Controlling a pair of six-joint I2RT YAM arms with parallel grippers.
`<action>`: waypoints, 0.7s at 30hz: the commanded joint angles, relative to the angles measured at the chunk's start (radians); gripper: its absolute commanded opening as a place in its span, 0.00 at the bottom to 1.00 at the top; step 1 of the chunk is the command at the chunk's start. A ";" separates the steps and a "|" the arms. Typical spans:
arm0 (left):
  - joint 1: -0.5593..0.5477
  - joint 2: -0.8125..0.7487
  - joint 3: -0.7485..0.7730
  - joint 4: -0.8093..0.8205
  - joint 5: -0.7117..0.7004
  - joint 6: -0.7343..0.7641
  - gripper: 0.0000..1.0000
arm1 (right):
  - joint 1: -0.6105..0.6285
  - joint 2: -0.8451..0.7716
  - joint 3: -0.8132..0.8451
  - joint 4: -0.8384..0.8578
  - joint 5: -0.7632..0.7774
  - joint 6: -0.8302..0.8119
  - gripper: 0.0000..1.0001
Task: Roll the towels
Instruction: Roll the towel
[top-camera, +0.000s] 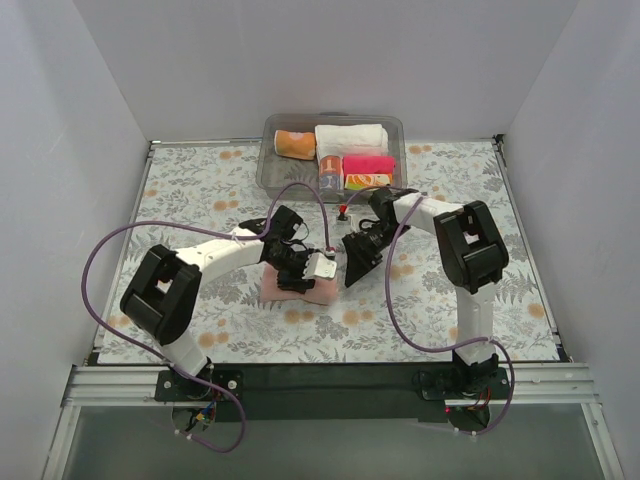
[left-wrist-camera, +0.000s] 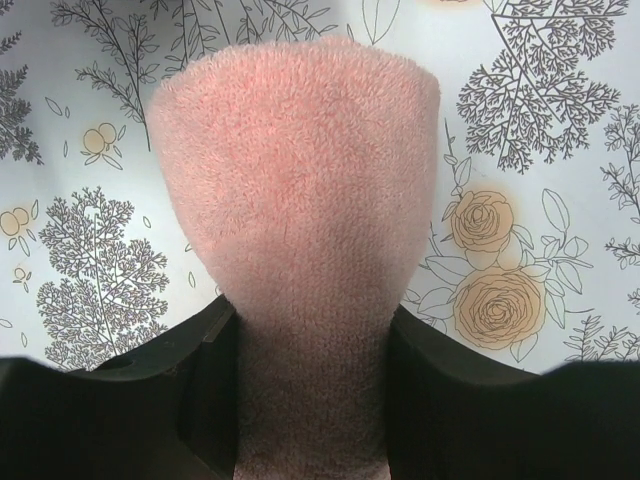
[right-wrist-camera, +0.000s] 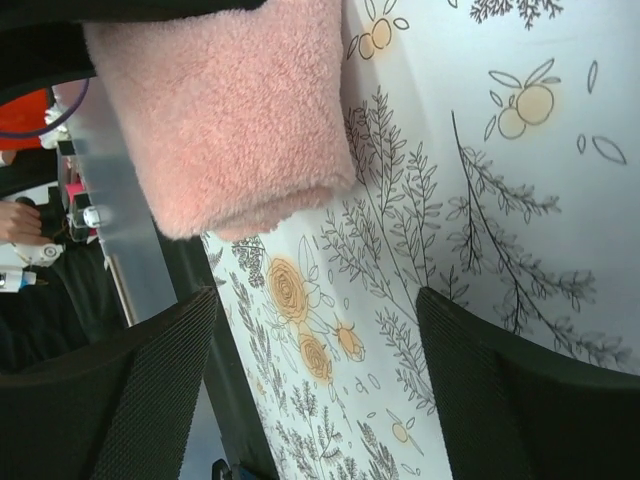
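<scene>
The salmon-pink towel (top-camera: 322, 294) lies rolled up on the flowered tablecloth at mid-table. My left gripper (top-camera: 298, 272) comes down on it from above and is shut on the roll. In the left wrist view the towel (left-wrist-camera: 295, 170) fills the gap between the two black fingers (left-wrist-camera: 200, 380) of the left gripper (left-wrist-camera: 310, 335). My right gripper (top-camera: 352, 262) hovers just right of the roll's end, open and holding nothing. In the right wrist view the towel's end (right-wrist-camera: 225, 120) sits up and left of the right gripper (right-wrist-camera: 315, 340). A small patterned cloth (top-camera: 330, 172) stands in the bin.
A clear plastic bin (top-camera: 268, 172) at the back centre holds an orange roll (top-camera: 295, 143), a white rolled towel (top-camera: 350, 138) and a hot-pink roll (top-camera: 368, 165). A small red part (top-camera: 343, 212) sits on my right gripper's wrist. White walls enclose the table.
</scene>
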 joint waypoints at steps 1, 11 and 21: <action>-0.002 0.091 -0.067 -0.148 -0.051 -0.046 0.32 | -0.028 -0.079 -0.044 0.006 0.055 -0.042 0.73; -0.002 0.116 -0.076 -0.118 -0.040 -0.042 0.31 | 0.006 -0.221 -0.193 0.319 0.000 0.279 0.74; -0.001 0.087 -0.088 -0.084 -0.049 -0.076 0.32 | 0.115 -0.135 -0.170 0.422 -0.044 0.428 0.68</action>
